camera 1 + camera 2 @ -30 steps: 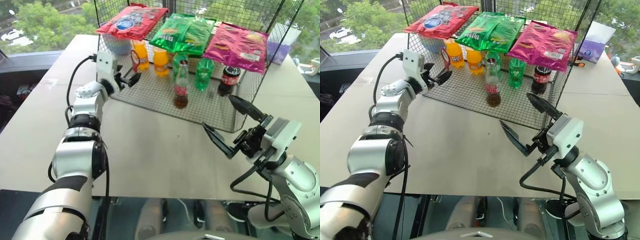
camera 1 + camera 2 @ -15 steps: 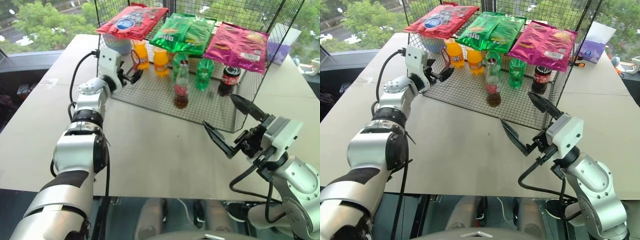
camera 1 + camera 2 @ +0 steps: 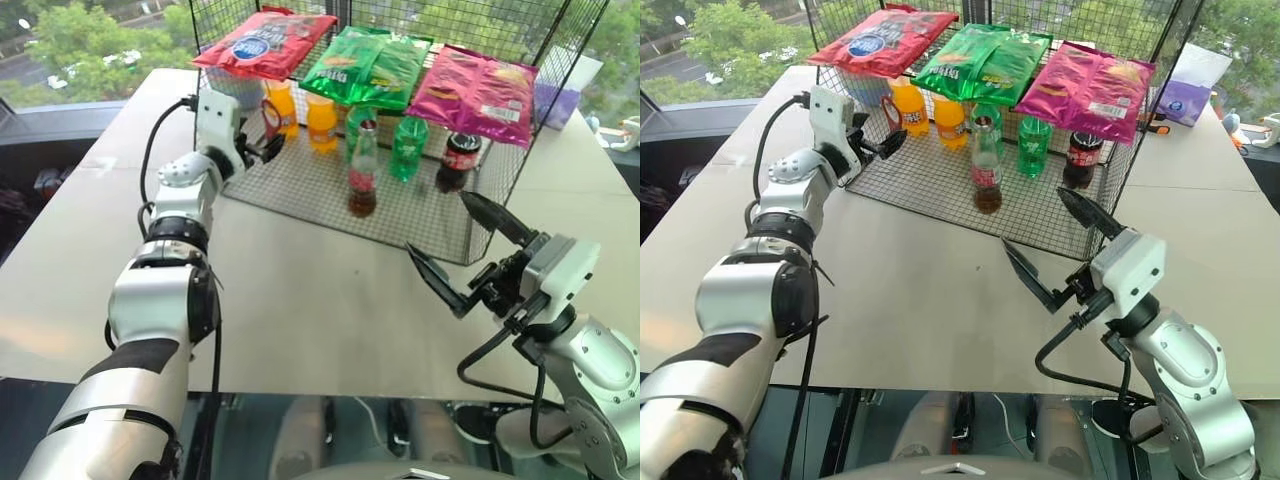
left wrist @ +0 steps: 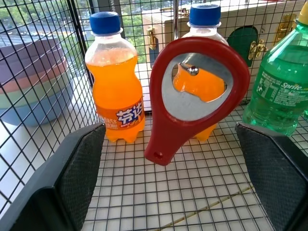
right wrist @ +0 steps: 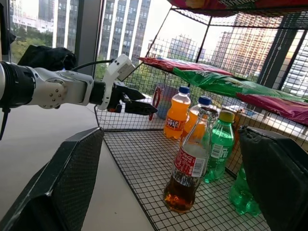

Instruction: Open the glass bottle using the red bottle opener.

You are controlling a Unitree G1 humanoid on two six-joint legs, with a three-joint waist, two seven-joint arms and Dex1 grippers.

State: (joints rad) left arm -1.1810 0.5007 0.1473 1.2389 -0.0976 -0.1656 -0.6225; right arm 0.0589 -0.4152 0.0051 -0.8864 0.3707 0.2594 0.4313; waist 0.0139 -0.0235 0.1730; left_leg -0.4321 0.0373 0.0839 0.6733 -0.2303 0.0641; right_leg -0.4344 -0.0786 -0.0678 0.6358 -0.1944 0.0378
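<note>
The glass bottle [image 3: 362, 172] stands upright on the wire rack's lower shelf [image 3: 300, 185], with a red label and dark cola in its base. The red bottle opener [image 4: 192, 96] hangs ring-up at the rack's left end, in front of two orange drink bottles [image 4: 116, 82]. My left gripper [image 3: 266, 149] is open and level just short of the opener, one finger to each side and neither touching it. Over the table near the rack's front right corner, my right gripper [image 3: 438, 224] is open and empty, pointing toward the glass bottle [image 5: 188, 168].
Green plastic bottles [image 3: 408, 148] and a squat dark cola bottle [image 3: 458, 160] stand right of the glass bottle. Red, green and pink snack bags [image 3: 370, 65] lie on the top shelf. Stacked bowls [image 4: 33, 82] sit behind the rack's left mesh. Bare tabletop [image 3: 300, 290] spreads in front.
</note>
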